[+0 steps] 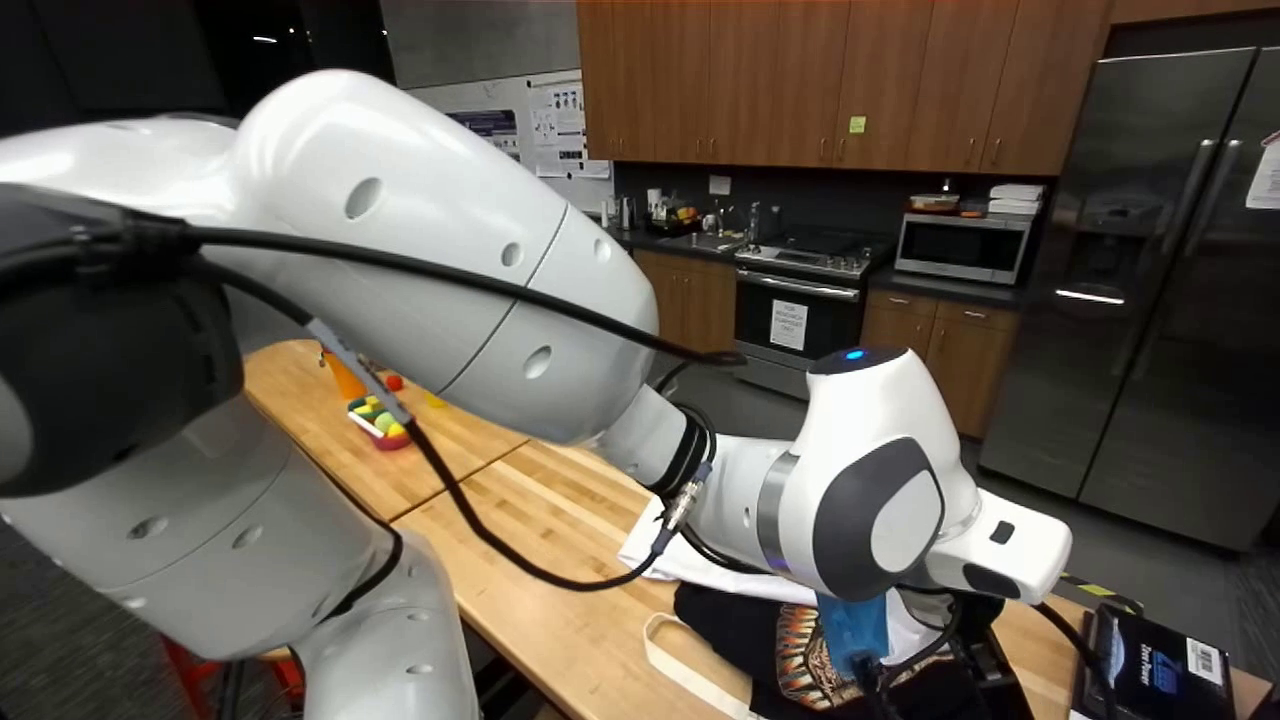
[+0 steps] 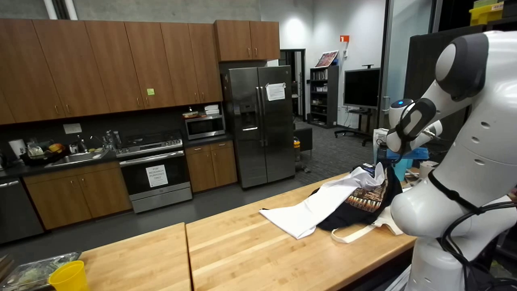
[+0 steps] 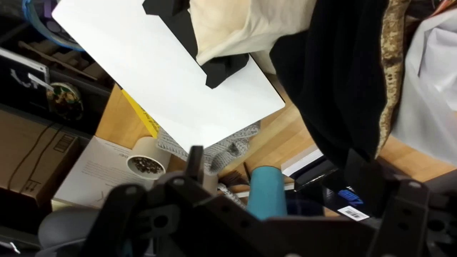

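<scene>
Near bunched black cloth, seemingly propping up long white cloth, with empty gripper spread wide, perhaps for clearance.

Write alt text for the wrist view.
The open gripper spans the bottom, one finger overlapping black cloth, contact unclear. Beyond are a white panel at upper left, cream cloth at top, white cloth at right and, lower down, a teal cylinder.

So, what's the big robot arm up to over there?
A white robot arm has its gripper open close to a patterned black cloth, heaped on a wooden table. One finger is right by the cloth; I can't tell if they touch. A white cloth and a cream cloth lie with it. Nothing looks gripped.
</scene>
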{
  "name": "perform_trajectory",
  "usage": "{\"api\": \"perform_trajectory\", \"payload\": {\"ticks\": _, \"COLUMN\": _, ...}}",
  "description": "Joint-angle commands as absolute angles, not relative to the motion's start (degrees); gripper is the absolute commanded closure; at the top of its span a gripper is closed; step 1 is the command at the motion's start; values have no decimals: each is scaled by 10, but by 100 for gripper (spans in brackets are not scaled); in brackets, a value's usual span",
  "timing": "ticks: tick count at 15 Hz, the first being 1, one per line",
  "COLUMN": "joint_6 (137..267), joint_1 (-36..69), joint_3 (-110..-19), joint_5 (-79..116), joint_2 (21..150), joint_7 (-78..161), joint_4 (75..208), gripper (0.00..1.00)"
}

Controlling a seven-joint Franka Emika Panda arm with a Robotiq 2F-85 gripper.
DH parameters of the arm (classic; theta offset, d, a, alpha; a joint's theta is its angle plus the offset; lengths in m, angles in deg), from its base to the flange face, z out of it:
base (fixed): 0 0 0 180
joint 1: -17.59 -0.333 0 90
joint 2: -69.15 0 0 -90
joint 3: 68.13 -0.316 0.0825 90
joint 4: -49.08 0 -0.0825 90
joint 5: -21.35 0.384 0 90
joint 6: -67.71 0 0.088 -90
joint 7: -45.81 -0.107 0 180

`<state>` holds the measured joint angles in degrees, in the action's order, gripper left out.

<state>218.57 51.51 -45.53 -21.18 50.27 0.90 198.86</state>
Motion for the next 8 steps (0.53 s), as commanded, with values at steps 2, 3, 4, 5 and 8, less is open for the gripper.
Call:
{"api": "perform_trajectory", "payload": {"ticks": 2, "joint_6": 2232, "joint_1": 573, "joint_3": -483, "joint_5": -197, "joint_2": 518, "joint_7": -106, "joint_4": 2018, "gripper": 0}}
{"api": "perform_trajectory", "payload": {"ticks": 3, "joint_6": 2240, "joint_1": 585, "joint_3": -491, "joint_5": -206, "joint_2": 524, "joint_7": -133, "joint_4": 2019, "gripper": 0}}
{"api": "perform_trajectory", "payload": {"ticks": 4, "joint_6": 2247, "joint_1": 588, "joint_3": -496, "joint_5": -197, "joint_2": 530, "joint_7": -149, "joint_4": 2019, "gripper": 0}}
{"api": "perform_trajectory", "payload": {"ticks": 5, "joint_6": 2257, "joint_1": 598, "joint_3": -505, "joint_5": -207, "joint_2": 536, "joint_7": -174, "joint_4": 2017, "gripper": 0}}
{"api": "perform_trajectory", "payload": {"ticks": 8, "joint_6": 2284, "joint_1": 604, "joint_3": -519, "joint_5": -233, "joint_2": 540, "joint_7": -248, "joint_4": 2003, "gripper": 0}}
